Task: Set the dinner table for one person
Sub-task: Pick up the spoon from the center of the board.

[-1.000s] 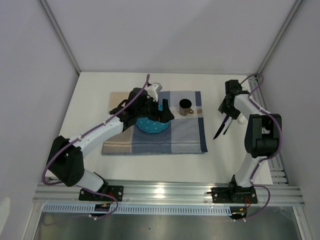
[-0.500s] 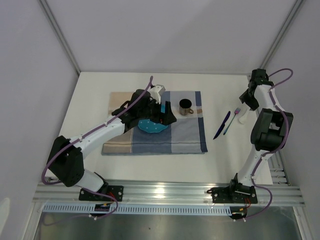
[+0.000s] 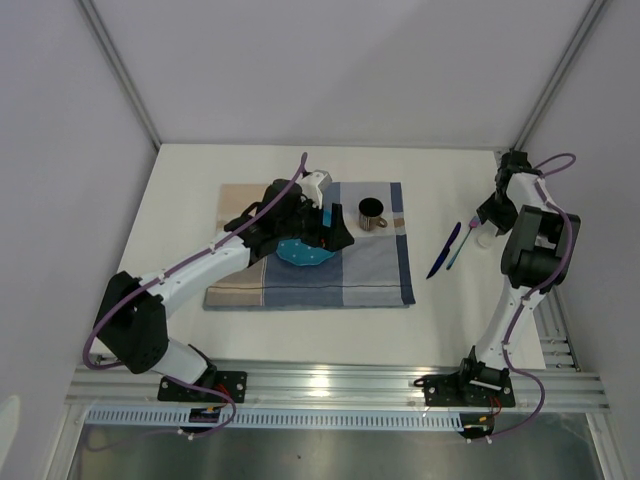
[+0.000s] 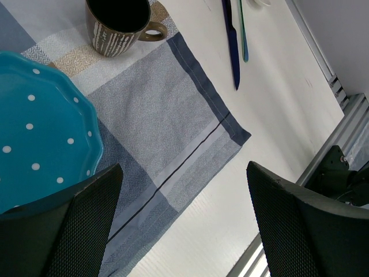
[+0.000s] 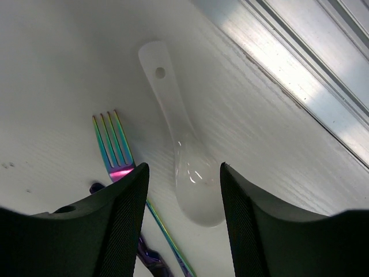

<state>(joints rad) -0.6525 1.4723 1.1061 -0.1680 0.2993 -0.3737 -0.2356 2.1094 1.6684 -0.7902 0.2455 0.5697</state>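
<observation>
Two grippers hang over the dinner table (image 3: 180,205), its white top spreading beneath both arms. The left gripper (image 4: 184,173) is spread wide and empty above the checked placemat (image 4: 167,127), with one finger over the edge of the teal dotted plate (image 4: 34,144) and the striped mug (image 4: 118,23) beyond. The right gripper (image 5: 183,170) sits near the table's far right rail, parted and holding nothing. Its fingers straddle a white spoon (image 5: 173,127) lying on the bare top beside a rainbow fork (image 5: 112,144) and a dark blue knife (image 4: 232,52).
</observation>
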